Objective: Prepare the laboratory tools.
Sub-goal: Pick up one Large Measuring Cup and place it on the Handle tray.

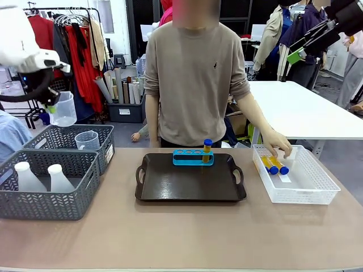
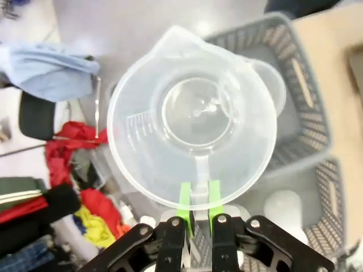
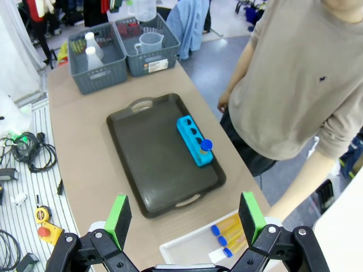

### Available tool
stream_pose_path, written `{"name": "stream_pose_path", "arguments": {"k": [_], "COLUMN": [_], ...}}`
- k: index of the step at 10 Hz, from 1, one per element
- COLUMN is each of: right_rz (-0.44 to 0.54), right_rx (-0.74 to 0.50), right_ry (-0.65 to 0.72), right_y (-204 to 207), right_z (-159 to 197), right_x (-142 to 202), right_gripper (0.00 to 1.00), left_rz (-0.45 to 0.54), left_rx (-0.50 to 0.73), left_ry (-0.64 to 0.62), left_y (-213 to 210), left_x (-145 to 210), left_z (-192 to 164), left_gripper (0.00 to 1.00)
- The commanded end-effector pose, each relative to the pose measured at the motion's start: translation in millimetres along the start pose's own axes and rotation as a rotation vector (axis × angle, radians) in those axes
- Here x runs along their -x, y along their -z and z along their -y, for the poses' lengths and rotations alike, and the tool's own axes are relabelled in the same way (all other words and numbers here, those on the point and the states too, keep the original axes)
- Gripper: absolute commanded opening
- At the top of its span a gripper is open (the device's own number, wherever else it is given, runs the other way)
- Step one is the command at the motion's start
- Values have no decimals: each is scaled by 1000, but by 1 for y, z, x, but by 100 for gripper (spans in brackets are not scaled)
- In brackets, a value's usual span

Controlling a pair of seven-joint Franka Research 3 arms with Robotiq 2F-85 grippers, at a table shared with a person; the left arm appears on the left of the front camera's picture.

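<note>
The left arm [image 1: 22, 48] enters the front view at 10 o'clock with its wrist raised. The left gripper [image 1: 53, 107] points downward, its green pads [image 2: 184, 198] clamped on the handle of the clear measuring beaker [image 2: 193, 119]. The right gripper [image 3: 184, 221] is raised at 1 o'clock, jaws spread wide.

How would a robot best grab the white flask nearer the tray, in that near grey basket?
Probably by its narrow neck, coming straight down from above. The flask stands upright with the neck topmost. Its cone body widens below, so it is sloped and broad for fingers, and the basket walls close off its sides.
</note>
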State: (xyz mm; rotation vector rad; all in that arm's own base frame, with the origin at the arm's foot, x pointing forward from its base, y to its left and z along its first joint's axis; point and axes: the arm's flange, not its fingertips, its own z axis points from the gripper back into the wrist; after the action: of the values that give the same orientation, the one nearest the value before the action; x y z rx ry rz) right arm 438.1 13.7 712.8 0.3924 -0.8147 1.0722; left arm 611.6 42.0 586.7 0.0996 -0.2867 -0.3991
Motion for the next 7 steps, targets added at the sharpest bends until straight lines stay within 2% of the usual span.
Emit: {"name": "stream_pose_path", "arguments": {"k": [1, 3, 5, 6, 7], "right_rz": [7, 7, 7, 7, 7], "right_rx": [-3, -3, -3, -3, -3], "right_ry": [-5, -5, -5, -5, -5], "right_y": [0, 0, 0, 0, 0], "right_z": [-1, -1, -1, -1, -1], "right_x": [-2, -2, -2, -2, -2], "right_gripper": [100, 100, 100, 100, 100], "left_rz": [-14, -37, -18, 21, -31], "left_rx": [53, 73, 76, 89, 69], "left_ry": [150, 270, 343, 364, 305], "left_y": [-37, -76, -102, -111, -98], "left_x": [10, 14, 19, 22, 17], "left_z": [18, 40, 55, 56, 62], "left_gripper": [0, 0, 0, 0, 0]}}
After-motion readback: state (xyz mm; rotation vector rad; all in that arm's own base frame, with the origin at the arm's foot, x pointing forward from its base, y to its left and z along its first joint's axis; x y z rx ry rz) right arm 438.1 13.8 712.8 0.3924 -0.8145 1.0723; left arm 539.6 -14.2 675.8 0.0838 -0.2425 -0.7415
